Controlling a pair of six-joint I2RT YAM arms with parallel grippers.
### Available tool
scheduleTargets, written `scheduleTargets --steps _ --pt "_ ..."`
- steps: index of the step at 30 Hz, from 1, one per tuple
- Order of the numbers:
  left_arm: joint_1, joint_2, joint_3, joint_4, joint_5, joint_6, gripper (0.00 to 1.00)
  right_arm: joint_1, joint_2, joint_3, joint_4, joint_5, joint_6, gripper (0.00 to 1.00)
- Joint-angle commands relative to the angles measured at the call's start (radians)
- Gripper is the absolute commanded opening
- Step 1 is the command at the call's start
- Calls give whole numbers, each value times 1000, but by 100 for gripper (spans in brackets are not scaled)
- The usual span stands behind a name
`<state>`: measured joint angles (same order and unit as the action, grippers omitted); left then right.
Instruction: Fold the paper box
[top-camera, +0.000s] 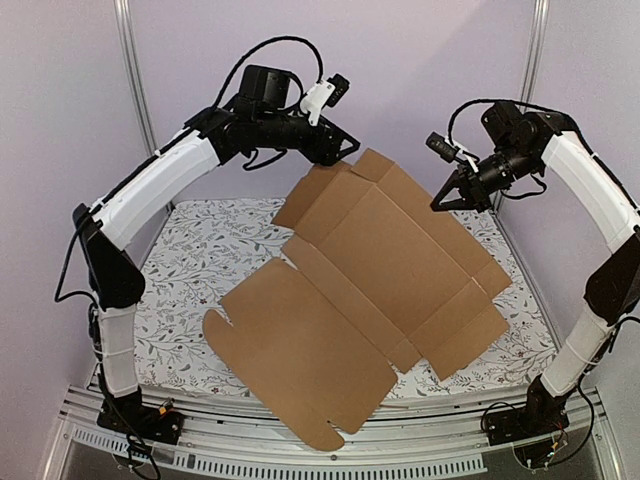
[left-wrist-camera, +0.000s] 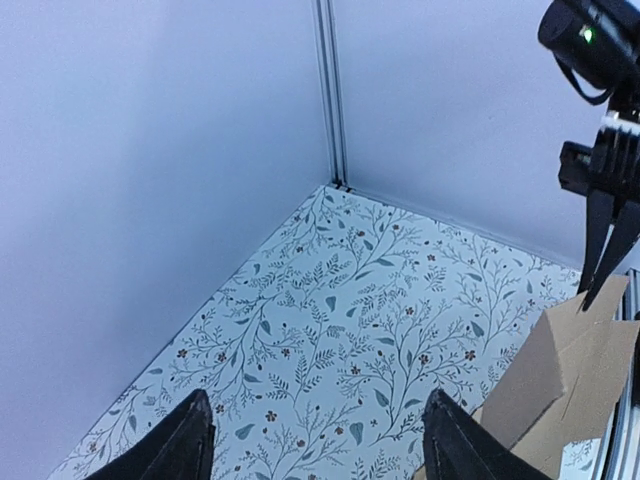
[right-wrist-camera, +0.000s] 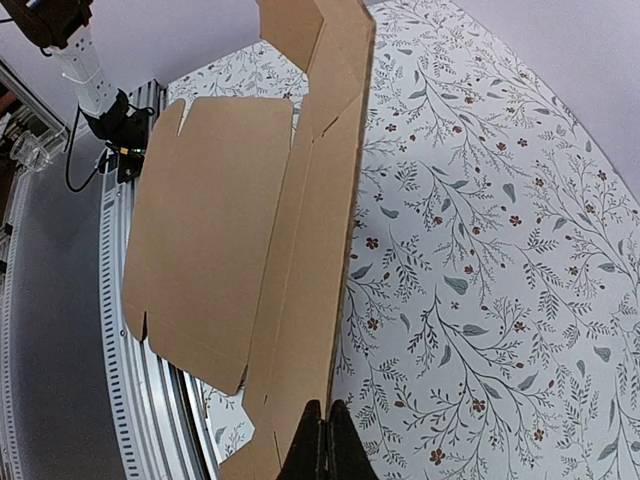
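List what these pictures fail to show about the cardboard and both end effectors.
Right wrist view: the shut right end effector meets the cardboard sheet at the bottom edge; pinching or merely touching, unclear.
Left wrist view: the open left end effector is cut off below; most of the sheet lies beyond the right edge.
Top view: the sheet hides the mat beneath it.

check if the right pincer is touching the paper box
Touching. In the right wrist view the shut right pincer pinches the edge of the paper box, which runs straight into its fingertips.
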<state>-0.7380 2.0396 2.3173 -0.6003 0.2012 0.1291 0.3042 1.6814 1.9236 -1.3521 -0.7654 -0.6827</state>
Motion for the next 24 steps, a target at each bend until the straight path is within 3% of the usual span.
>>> scheduleTargets --steps 1,16,24 --pt "-13 38 22 -79 20 59 71 15 -41 -10 -74 -8 -31 0" --pt "-93 16 15 -131 57 250 74 57 -12 -5 -46 28 11 0" --pt "-122 22 15 -155 162 279 74 70 -14 -3 -46 -3 22 0"
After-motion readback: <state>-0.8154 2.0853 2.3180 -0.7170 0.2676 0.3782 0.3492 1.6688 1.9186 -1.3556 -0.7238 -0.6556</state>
